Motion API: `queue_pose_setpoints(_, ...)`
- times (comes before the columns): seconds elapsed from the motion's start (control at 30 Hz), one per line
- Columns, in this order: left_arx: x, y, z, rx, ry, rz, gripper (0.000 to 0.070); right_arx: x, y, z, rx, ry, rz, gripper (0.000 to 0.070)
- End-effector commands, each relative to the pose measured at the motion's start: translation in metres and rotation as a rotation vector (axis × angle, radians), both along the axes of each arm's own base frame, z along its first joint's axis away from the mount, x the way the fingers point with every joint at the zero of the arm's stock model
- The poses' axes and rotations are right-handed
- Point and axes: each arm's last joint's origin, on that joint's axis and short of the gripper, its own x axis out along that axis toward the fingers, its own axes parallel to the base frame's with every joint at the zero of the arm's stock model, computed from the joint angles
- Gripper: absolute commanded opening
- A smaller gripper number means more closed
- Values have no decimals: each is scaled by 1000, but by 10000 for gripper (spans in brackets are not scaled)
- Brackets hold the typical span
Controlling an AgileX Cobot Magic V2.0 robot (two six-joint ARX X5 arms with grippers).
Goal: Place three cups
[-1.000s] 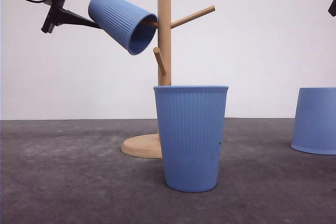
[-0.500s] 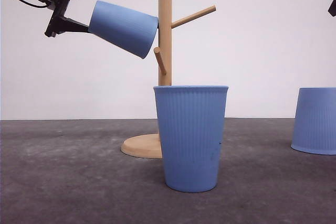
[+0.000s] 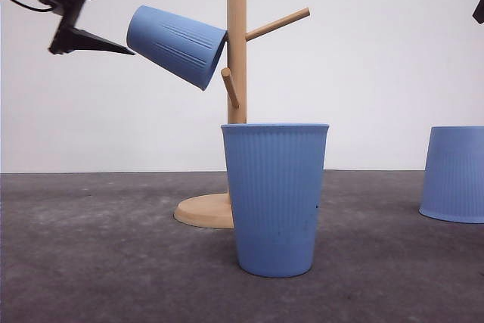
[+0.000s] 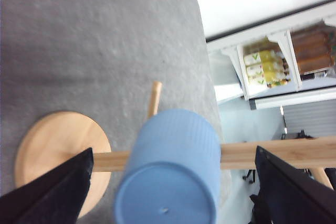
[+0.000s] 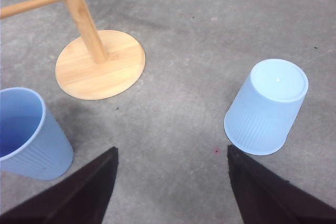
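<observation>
On the wooden rack (image 3: 237, 43), one cup (image 3: 177, 43) hangs tilted on a peg, the left gripper (image 3: 121, 9) just beside its base, jaws spread and apart from it. The upright cup (image 3: 275, 196) and the upside-down cup (image 5: 266, 106) wait on the table (image 3: 91, 255); the right gripper (image 5: 170, 182), jaws spread, would likely fetch one next.
</observation>
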Motion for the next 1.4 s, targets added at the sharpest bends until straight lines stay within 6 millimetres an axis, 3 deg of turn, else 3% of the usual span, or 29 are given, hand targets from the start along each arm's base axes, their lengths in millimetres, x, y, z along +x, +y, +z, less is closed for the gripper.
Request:
queue_pose_setpoints(0.0, 0, 7, 8, 4, -49, -1, 599, 1, 1, 6, 3, -27, 7, 424)
queue_pose_setpoints(0.13, -11, 28, 19, 32, -97, 33, 572, 1, 1, 6, 3, -27, 7, 424)
queue_pose_setpoints(0.23, -27, 42, 31, 85, -148, 50, 435, 1, 1, 6, 3, -27, 7, 424)
queue_pose_setpoints(0.3, -40, 48, 38, 141, -175, 69, 390, 1, 1, 6, 2, -26, 7, 424)
queue_pose_setpoints(0.53, -93, 50, 62, 524, -231, 180, 380, 1, 1, 6, 2, -26, 6, 424)
queue_pose_setpoints(0.67, -117, 40, 69, 587, -316, 188, 380, 1, 1, 6, 9, -22, 1, 424)
queue_pose_setpoints(0.8, -138, 37, 52, 586, -360, 211, 380, 1, 1, 6, 25, -14, -10, 424)
queue_pose_setpoints(1.13, -170, 35, -23, 526, -360, 299, 380, 1, -1, 5, 74, 17, -101, 424)
queue_pose_setpoints(1.37, -179, 32, -45, 526, -363, 286, 380, 8, -4, 4, 200, 127, -263, 424)
